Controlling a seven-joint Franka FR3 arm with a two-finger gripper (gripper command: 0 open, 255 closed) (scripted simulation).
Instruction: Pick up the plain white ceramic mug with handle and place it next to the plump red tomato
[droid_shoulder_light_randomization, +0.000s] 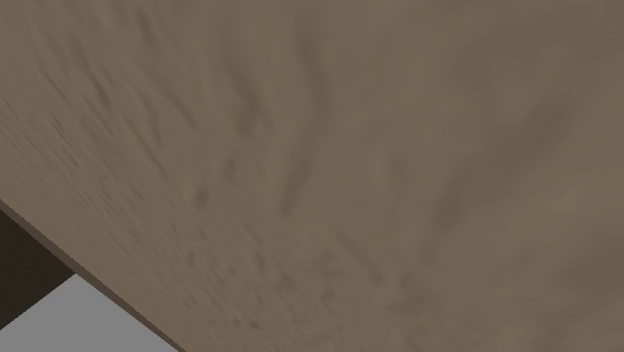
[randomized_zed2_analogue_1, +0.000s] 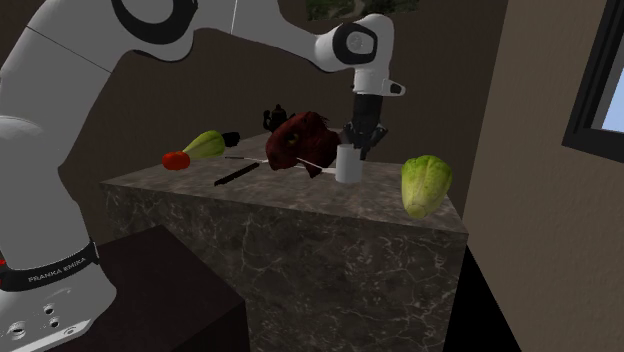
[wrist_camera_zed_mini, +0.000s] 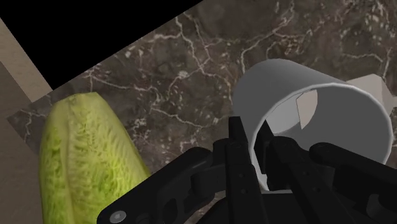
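Gripper (wrist_camera_zed_mini: 259, 151) pinches near wall of plain white handled mug (wrist_camera_zed_mini: 318, 121) | mug upright directly beneath, handle opposite | small round red tomato (randomized_zed2_analogue_1: 176, 159) well apart

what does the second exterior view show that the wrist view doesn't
Second exterior view adds: the tomato, a knife, a dark red lump and the white arm. Wrist view adds: the inside of the mug. Both share: the mug, the gripper at its rim, the lettuce and the marble counter.
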